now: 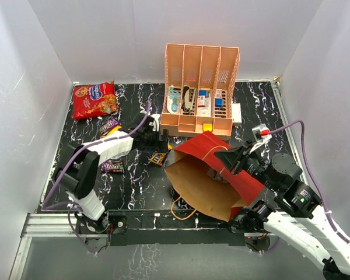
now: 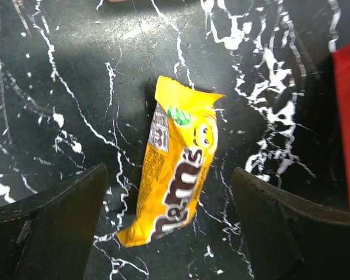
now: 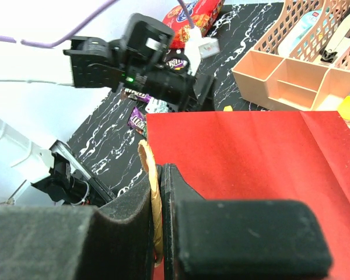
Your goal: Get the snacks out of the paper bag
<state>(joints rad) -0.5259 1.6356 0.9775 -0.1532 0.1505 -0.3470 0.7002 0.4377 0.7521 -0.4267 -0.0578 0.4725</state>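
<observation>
A yellow candy packet [image 2: 178, 169] lies flat on the black marble table between my left gripper's [image 2: 169, 233] wide-apart fingers, touching neither; this gripper is open. From above, my left gripper [image 1: 158, 144] hovers over that packet [image 1: 158, 157], just left of the paper bag [image 1: 213, 175]. The bag lies tilted with its brown mouth facing the near edge. My right gripper [image 3: 162, 175] is shut on the bag's twine handle [image 3: 154, 198] at the red rim [image 3: 251, 157]. A large red cookie bag [image 1: 93, 99] and small purple packets [image 1: 112, 166] lie on the table to the left.
A peach slotted rack [image 1: 201, 87] with small blue-white items stands behind the paper bag. Another dark packet [image 1: 109, 125] lies near the cookie bag. The bag's second twine handle [image 1: 184, 211] loops over the near table edge. White walls close in on three sides.
</observation>
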